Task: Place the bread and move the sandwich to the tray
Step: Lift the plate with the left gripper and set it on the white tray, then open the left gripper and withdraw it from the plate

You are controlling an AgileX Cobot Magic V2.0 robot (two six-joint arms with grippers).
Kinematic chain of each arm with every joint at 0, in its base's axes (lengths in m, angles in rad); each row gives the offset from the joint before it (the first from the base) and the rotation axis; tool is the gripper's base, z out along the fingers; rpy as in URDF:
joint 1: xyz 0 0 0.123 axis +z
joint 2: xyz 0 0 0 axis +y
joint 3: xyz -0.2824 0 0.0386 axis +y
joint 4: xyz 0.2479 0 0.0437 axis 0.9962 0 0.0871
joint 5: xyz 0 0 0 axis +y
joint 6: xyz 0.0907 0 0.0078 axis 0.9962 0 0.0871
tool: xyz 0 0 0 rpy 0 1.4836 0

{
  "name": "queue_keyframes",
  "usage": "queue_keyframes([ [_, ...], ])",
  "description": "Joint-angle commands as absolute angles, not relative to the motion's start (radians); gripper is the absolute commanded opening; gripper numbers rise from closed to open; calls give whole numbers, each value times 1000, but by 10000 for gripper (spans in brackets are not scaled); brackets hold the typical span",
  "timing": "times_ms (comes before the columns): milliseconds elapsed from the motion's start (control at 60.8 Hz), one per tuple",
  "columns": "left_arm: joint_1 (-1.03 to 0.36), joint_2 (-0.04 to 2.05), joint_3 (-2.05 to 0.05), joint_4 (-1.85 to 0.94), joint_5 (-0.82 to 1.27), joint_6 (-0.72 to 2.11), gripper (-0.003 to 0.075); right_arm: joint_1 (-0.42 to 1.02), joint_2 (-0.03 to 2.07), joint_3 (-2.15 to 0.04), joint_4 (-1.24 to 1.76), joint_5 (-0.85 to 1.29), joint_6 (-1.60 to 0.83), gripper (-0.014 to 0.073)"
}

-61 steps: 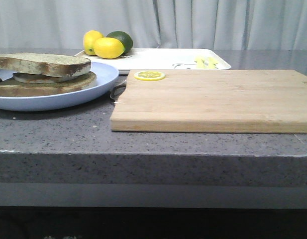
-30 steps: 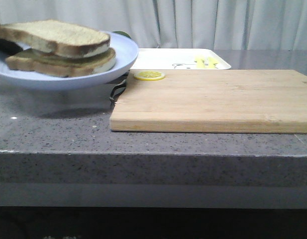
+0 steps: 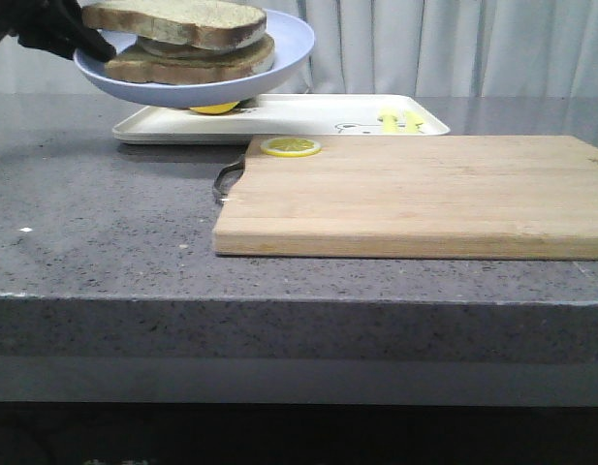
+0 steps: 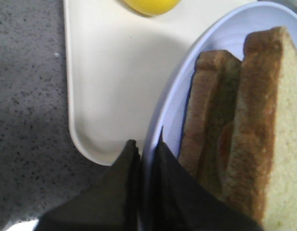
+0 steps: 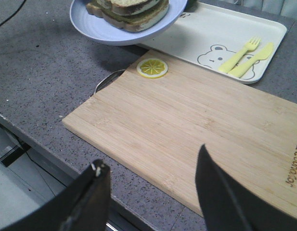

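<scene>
My left gripper (image 3: 66,37) is shut on the rim of the pale blue plate (image 3: 279,60) and holds it in the air over the left end of the white tray (image 3: 308,114). The sandwich (image 3: 187,39), two brown-crusted slices stacked, lies on the plate. In the left wrist view the fingers (image 4: 119,183) pinch the plate rim (image 4: 160,120), with the sandwich (image 4: 239,130) beside them and the tray (image 4: 109,82) below. My right gripper (image 5: 150,166) is open and empty above the near edge of the cutting board (image 5: 196,120). The plate (image 5: 90,24), sandwich (image 5: 134,10) and tray (image 5: 206,36) show at the far side.
A light wooden cutting board (image 3: 415,194) with a lemon slice (image 3: 291,146) at its far left corner lies in front of the tray. A yellow lemon (image 3: 216,108) sits on the tray under the plate. Yellow fork and knife marks (image 5: 244,55) lie at the tray's right end.
The plate with the sandwich has risen off the counter and moved right and away, from the table's left to above the tray's left end. The lemons are now mostly hidden behind it.
</scene>
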State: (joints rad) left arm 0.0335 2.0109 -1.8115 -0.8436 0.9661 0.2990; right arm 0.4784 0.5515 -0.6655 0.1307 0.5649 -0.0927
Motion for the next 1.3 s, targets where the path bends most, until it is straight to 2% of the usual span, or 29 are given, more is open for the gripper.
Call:
queue_keyframes([
  [0, 27, 2013, -1919, -855, 972, 179, -17, 474, 551, -690, 133, 488, -96, 423],
  [148, 27, 2086, -2000, -828, 969, 107, -11, 474, 551, -690, 133, 488, -96, 423],
  [230, 26, 2099, -2011, -846, 964, 106, 37, 474, 551, -690, 133, 488, -96, 423],
  [444, 25, 2101, -2011, -858, 965, 106, 319, 474, 551, -690, 133, 488, -96, 423],
  [543, 29, 2096, -2011, -861, 969, 109, 399, 474, 551, -690, 133, 488, -96, 423],
  [889, 39, 1888, -1940, -718, 993, 171, 402, 474, 551, -690, 133, 488, -96, 423],
  [1103, 22, 1621, -1690, -701, 853, 271, 402, 474, 551, -690, 133, 488, -96, 423],
  [1284, -45, 1417, -1482, -684, 773, 372, 402, 474, 551, -690, 133, 488, -96, 423],
])
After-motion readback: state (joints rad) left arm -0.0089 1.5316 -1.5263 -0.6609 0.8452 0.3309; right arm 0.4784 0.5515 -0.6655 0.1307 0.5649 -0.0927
